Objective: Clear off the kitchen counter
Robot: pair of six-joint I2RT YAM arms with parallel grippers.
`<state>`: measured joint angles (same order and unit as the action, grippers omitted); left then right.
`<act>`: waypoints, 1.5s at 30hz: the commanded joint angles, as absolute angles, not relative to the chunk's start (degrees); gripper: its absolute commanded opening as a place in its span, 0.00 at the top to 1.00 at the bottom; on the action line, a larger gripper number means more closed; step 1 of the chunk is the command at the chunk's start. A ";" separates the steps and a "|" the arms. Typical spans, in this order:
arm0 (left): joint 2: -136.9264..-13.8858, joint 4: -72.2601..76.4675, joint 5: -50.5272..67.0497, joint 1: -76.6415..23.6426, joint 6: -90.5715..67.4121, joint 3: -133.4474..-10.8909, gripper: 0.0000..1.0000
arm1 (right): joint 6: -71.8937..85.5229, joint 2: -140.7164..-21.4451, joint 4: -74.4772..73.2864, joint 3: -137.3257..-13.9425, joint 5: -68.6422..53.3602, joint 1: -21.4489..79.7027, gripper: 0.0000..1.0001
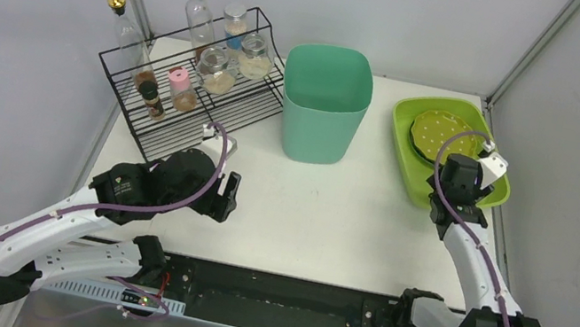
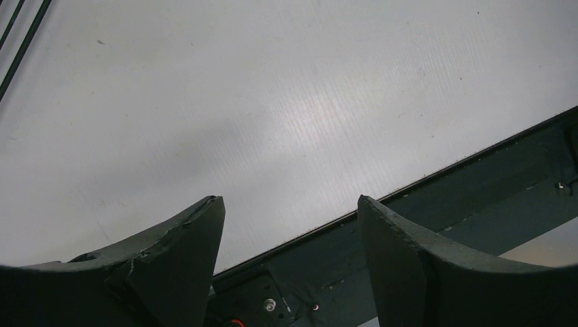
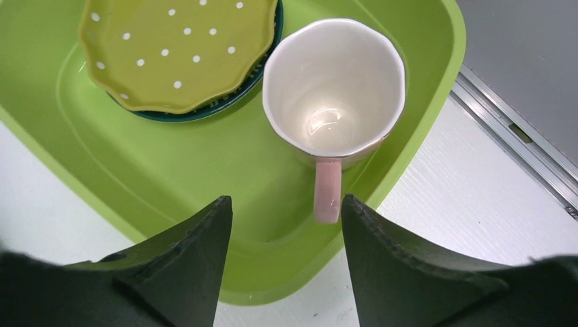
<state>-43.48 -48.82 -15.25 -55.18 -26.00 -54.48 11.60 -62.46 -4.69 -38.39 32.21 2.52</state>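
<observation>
The kitchen counter (image 1: 331, 216) is being seen as the wide white tabletop filling the middle of the top view, between the arm bases at the near edge and the goods ranged along the far side.

The left gripper (image 2: 290, 201) is being held well above the near-left part of the counter. Its jaws are being kept well apart and nothing is being gripped between them. Only bare white surface, a bit of the black wire rack and the dark rail (image 2: 491, 177) along the counter's near edge are being framed by its wrist camera.

The right gripper (image 3: 286, 204) is being held over the near rim of the lime-green tray (image 3: 170, 177), which is lying at the far right of the counter. Its jaws are likewise being held apart, with nothing clasped. Just ahead of them a white mug (image 3: 334, 88) is standing upright in the tray, its pink handle (image 3: 327, 191) being pointed back toward the gap between the jaws. Beside the mug, a yellow-green spotted plate (image 3: 177, 54) is being carried on a dark teal plate (image 3: 204, 112); whether the mug is touching them cannot be told.

At the far left a black wire rack (image 1: 185, 123) is being occupied by two gold-topped bottles (image 1: 198, 12), several glass jars (image 1: 256, 57), a pink-lidded jar (image 1: 182, 89) and a dark-capped bottle (image 1: 152, 94). A teal plastic bin (image 1: 322, 115) is standing upright between the rack and the tray.
</observation>
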 commanded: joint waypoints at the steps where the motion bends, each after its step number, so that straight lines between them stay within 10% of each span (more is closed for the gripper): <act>1: -43.59 -49.17 -16.01 -55.55 -26.02 -54.14 0.22 | 12.72 -58.37 -12.69 -41.59 29.07 3.21 0.35; 8: -44.12 -49.07 -16.87 -55.58 -26.04 -54.09 0.04 | 14.07 -49.75 -21.57 -43.32 22.59 5.49 0.01; 23: -45.61 -49.04 -20.44 -55.57 -26.38 -55.03 0.01 | 22.84 -47.71 -35.71 -52.47 12.88 30.59 0.01; 45: -50.58 -48.79 -25.20 -55.56 -30.77 -57.37 0.01 | 37.92 -61.45 -42.92 -56.02 40.49 65.52 0.01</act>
